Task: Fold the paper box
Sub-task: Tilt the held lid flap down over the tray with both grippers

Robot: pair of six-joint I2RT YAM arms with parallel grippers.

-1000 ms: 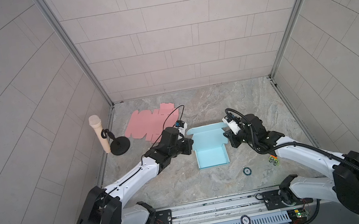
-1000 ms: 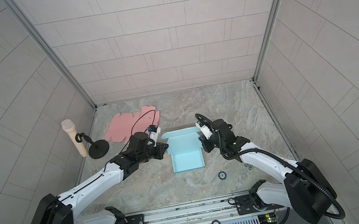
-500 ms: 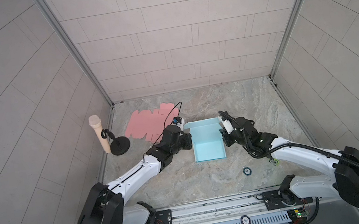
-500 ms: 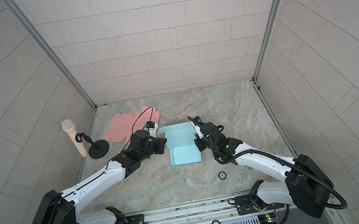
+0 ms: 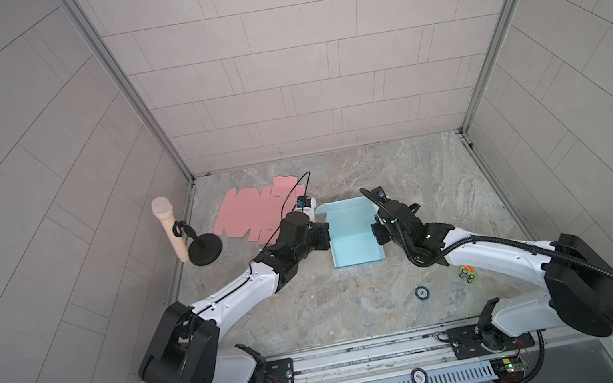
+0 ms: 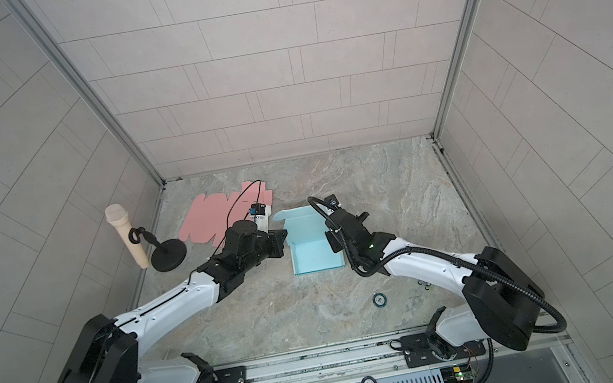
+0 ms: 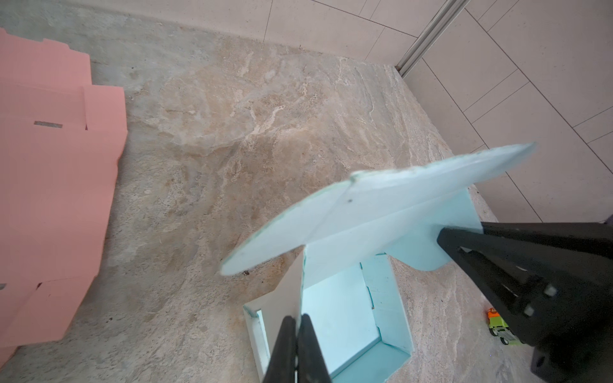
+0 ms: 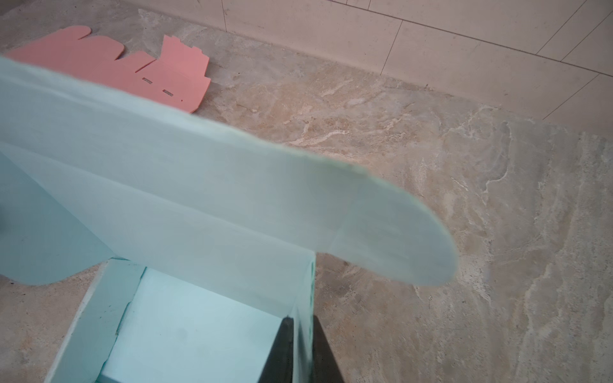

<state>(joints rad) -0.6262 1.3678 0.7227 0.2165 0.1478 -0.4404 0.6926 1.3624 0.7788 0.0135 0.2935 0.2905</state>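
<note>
Nearest the rail, a small dark ring (image 5: 422, 293) and a green toy (image 5: 467, 274) lie on the desk (image 5: 315, 305), well clear of the work. Beyond them, mid-desk, sits the paper box (image 5: 353, 243), pale blue, its tray already formed with all four walls upright and the floor bare. Its long axis runs left to right, and it lies between the two arms, about equally near to each. The left pincer (image 7: 295, 348) is clamped on the lid's left side flap. The right pincer (image 8: 300, 348) is pinched on the lid's right side flap, with the card sandwiched between its fingers. At the far wall the lid (image 5: 344, 211) stands up and leans a little over the tray, with rounded ear flaps sticking out on both sides. I judge the next move to be swinging that lid toward the robot. Farther left lie a flat pink blank (image 5: 254, 218) and a microphone (image 5: 168, 232) on its stand
</note>
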